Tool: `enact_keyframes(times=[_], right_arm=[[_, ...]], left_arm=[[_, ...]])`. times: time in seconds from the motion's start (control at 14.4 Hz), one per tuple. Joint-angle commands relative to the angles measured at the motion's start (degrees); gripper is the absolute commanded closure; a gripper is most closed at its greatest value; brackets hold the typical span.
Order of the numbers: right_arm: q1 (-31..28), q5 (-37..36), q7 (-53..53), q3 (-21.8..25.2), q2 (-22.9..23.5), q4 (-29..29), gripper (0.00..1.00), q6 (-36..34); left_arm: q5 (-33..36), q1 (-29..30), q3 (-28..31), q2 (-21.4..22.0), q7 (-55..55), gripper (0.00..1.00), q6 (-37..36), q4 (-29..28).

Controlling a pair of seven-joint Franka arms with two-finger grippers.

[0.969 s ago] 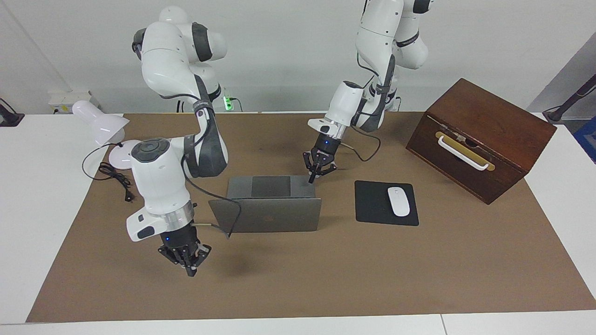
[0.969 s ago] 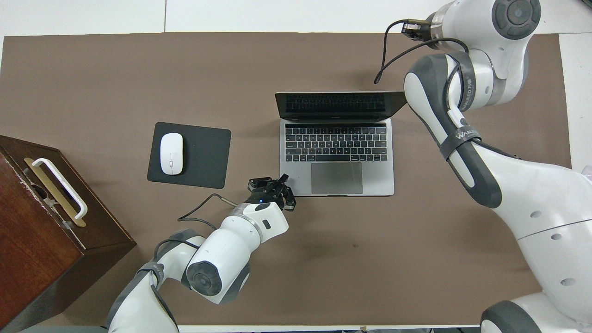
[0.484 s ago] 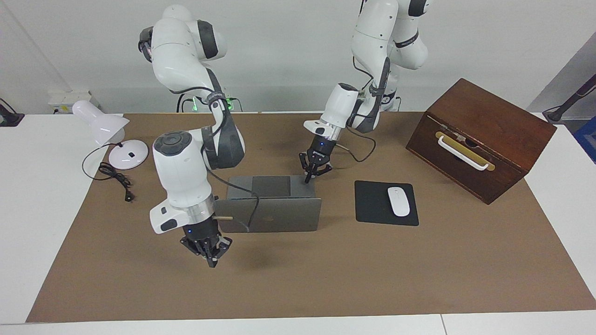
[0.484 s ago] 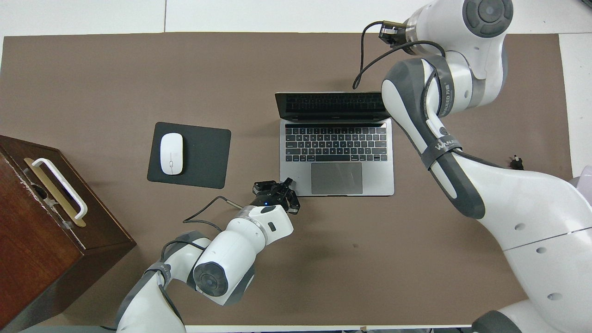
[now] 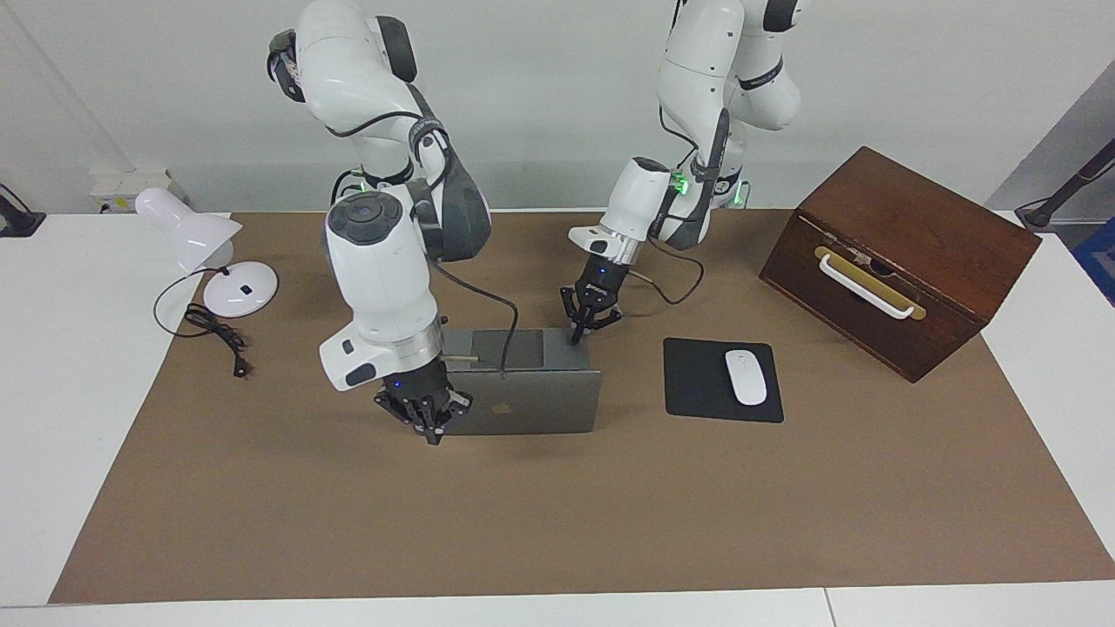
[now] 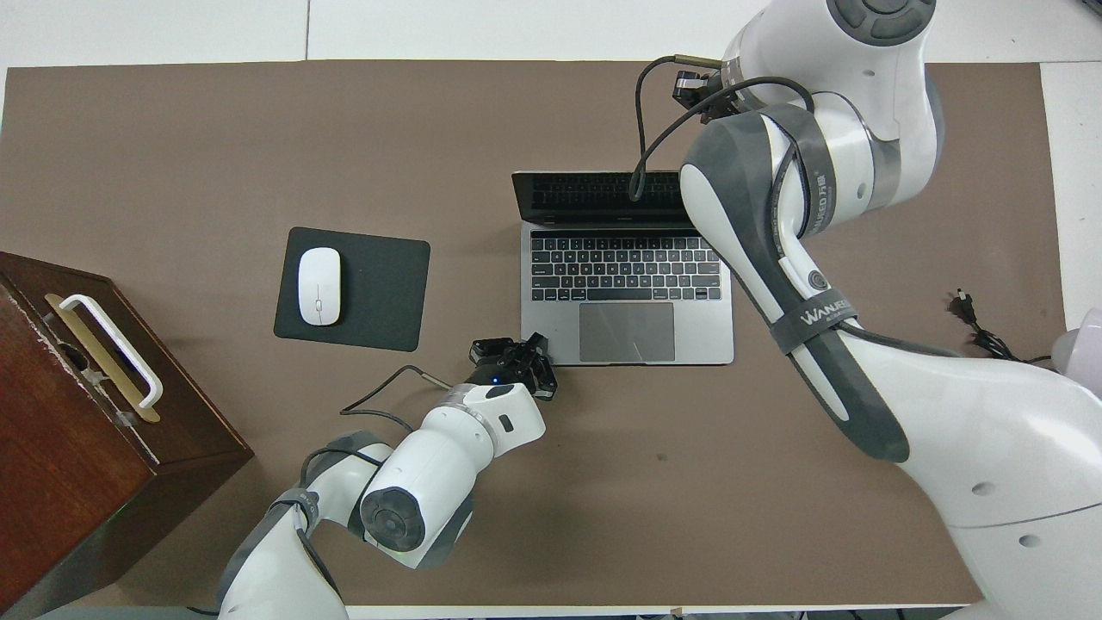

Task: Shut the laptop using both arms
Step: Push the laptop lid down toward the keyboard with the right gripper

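Observation:
The silver-grey laptop (image 5: 544,401) stands open in the middle of the mat, its keyboard deck (image 6: 627,293) toward the robots and its lid upright. My left gripper (image 5: 579,331) is shut. Its tip is at the deck's corner nearest the robots, toward the left arm's end, also in the overhead view (image 6: 525,353); I cannot tell if it touches. My right gripper (image 5: 429,422) is shut and high above the table at the lid's outer, logo face, at the corner toward the right arm's end. In the overhead view the right arm hides it.
A black mouse pad (image 5: 697,383) with a white mouse (image 5: 746,376) lies beside the laptop toward the left arm's end. A brown wooden box (image 5: 897,252) stands at that end. A white lamp (image 5: 196,231) and its cord (image 5: 209,326) are at the right arm's end.
My right arm has swung in from its end of the table, bringing its gripper to the lid's outer face. My left gripper has shifted only slightly at the deck's corner.

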State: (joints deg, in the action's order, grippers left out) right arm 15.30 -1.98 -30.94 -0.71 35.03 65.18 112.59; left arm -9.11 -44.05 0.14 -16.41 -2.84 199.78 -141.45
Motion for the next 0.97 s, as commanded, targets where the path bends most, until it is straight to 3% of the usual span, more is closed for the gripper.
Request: enact_keyframes(times=[0.0,0.42,0.62,0.9], right_arm=[[-0.8,0.0,-0.5,-2.5,-1.0,0.6,1.0,-3.6],[-1.5,1.4,-0.1,-5.1,-1.8,1.3,1.0,-9.3],[-2.6,5.7,-0.1,-5.7,-2.3,1.5,1.0,-13.3],[-2.9,5.9,0.0,-5.7,-3.9,5.6,1.0,-14.2]], left_arm=[[-1.3,-1.1,0.8,-0.4,3.0,1.0,1.0,-1.5],[-1.3,-0.5,0.8,-0.4,5.2,1.0,1.0,-2.2],[-1.3,0.3,0.8,-0.3,6.9,1.0,0.9,-2.6],[-1.3,0.3,0.8,-0.3,7.4,1.0,0.9,-2.9]])
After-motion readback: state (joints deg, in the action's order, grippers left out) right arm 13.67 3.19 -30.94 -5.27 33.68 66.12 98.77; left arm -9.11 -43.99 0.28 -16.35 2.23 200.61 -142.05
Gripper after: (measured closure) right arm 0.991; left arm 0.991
